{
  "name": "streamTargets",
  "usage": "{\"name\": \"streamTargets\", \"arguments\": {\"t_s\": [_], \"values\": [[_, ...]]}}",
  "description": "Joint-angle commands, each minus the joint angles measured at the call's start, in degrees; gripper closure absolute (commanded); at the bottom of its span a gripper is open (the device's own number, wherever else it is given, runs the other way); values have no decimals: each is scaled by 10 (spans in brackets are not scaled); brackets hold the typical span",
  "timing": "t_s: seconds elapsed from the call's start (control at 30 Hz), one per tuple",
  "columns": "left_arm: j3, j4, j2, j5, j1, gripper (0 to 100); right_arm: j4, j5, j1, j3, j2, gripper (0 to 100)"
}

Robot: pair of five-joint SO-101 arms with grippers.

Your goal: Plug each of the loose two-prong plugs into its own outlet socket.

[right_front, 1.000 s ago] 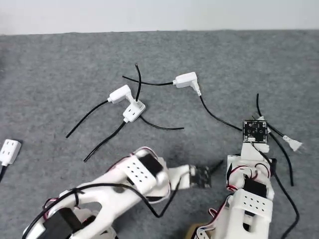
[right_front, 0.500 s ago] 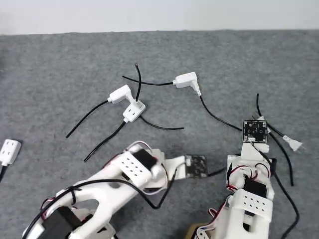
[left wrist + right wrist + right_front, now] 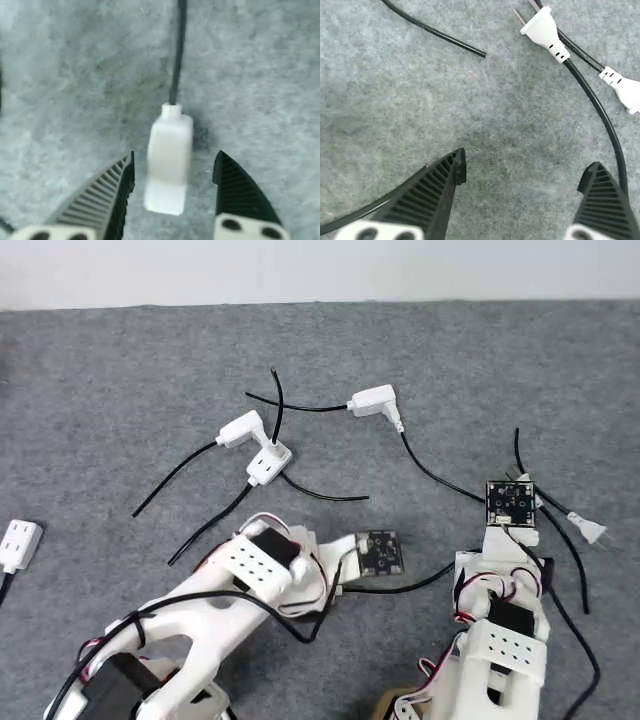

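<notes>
- The middle socket [image 3: 268, 465] is my marker. An angled plug [image 3: 243, 428] lies touching its far-left side. It looks seated, but I cannot tell whether the prongs are actually inside.
- A second plug [image 3: 372, 400] lies to the right of the middle socket and a little farther back, well apart from it. Its prongs are in a white socket block, so I take it as plugged in.
- A straight plug [image 3: 592, 532] lies far to the right of the middle socket, nearer the arms. Both prongs are exposed and nothing is on them.
- A spare socket [image 3: 18, 540] sits far to the left of the middle socket, nearer the arms, with nothing in it.
- The left gripper [image 3: 175, 156] is to the right of the middle socket, nearer the arms, and is part open.
- A white block [image 3: 169, 150] on a black cord [image 3: 177, 50] lies between its jaws, and neither jaw seems to touch it. I cannot tell whether it is a plug or a socket.
- The right gripper [image 3: 527, 159] hangs farther right of the middle socket, released and holding nothing. It is over bare carpet, with the straight plug beyond its tips.
- By my reckoning at least two pairings look made and at least two plugs are left. The job in hand looks like letting go of the white block.
</notes>
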State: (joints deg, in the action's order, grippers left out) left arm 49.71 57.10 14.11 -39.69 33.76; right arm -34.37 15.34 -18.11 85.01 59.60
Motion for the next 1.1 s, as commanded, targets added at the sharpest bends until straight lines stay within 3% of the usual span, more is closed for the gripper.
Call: {"name": "streamTargets", "arguments": {"t_s": [0.0, 0.37, 0.63, 0.77, 0.9, 1.07], "values": [[-39, -13, 5, -5, -20, 758, 12, 1, 4, -25, 6, 641], [-96, -6, 10, -28, -94, 758, 12, 1, 5, -25, 5, 641], [-112, 89, 29, -19, -58, 801, 31, 1, 5, -13, 8, 641], [-139, 168, 154, 122, -30, 863, 31, 1, 5, -12, 8, 641], [-88, 214, 316, 175, -28, 836, 27, 1, 6, -13, 8, 641], [73, 169, 495, 218, -139, 810, 9, 3, 29, -16, 9, 641]]}}
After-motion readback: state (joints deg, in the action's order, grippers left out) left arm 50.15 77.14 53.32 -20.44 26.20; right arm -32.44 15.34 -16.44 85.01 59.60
